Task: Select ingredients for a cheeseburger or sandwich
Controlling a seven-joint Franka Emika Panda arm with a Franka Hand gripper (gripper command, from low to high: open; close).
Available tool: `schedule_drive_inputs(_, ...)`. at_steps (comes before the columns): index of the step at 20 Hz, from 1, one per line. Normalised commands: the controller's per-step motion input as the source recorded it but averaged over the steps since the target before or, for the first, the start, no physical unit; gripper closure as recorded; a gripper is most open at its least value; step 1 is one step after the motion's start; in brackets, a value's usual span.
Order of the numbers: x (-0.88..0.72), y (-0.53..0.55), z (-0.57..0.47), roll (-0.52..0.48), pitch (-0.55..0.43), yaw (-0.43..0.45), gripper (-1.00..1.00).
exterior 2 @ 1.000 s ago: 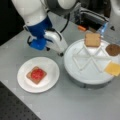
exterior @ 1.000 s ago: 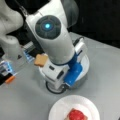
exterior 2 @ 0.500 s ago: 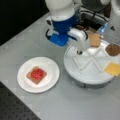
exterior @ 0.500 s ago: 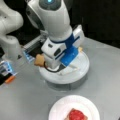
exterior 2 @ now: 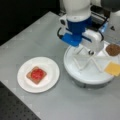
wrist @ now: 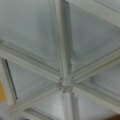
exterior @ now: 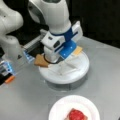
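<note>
A tan toast square topped with a red disc [exterior 2: 36, 75] lies on the white paper plate [exterior 2: 51, 72]; the same stack [exterior: 76, 115] shows at a front view's bottom. My gripper [exterior 2: 86, 50] hangs over the middle of the round divided tray [exterior 2: 85, 75], its fingers hidden behind the blue and white hand [exterior: 61, 46]. A second toast square [exterior: 40, 61] lies at the tray's left edge, beside the hand. The yellow square [exterior 2: 113, 68] and dark brown disc [exterior 2: 113, 49] rest at the tray's rim, outside the dividers. The wrist view shows only the tray's dividers [wrist: 65, 83] close below.
The arm's grey base [exterior: 11, 42] stands at a front view's left, with blue and orange items [exterior: 8, 72] by it. The plate [exterior: 58, 110] sits in front of the tray [exterior: 80, 71] on the grey table. Black perforated board [exterior 2: 12, 110] edges the table.
The arm has swung away from the plate side and across to the tray, ending above the tray's centre. The toast and red disc on the plate have stayed put.
</note>
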Motion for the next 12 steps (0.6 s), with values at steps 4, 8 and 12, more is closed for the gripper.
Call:
schedule_drive_inputs(4,-0.29,0.12,-0.11,-0.135,-0.201,-0.005,-1.00)
schedule_drive_inputs(8,-0.33,0.01,-0.18,-0.164,-0.216,0.081,-1.00)
schedule_drive_inputs(12,-0.40,0.00,-0.22,-0.188,-0.232,0.196,-1.00)
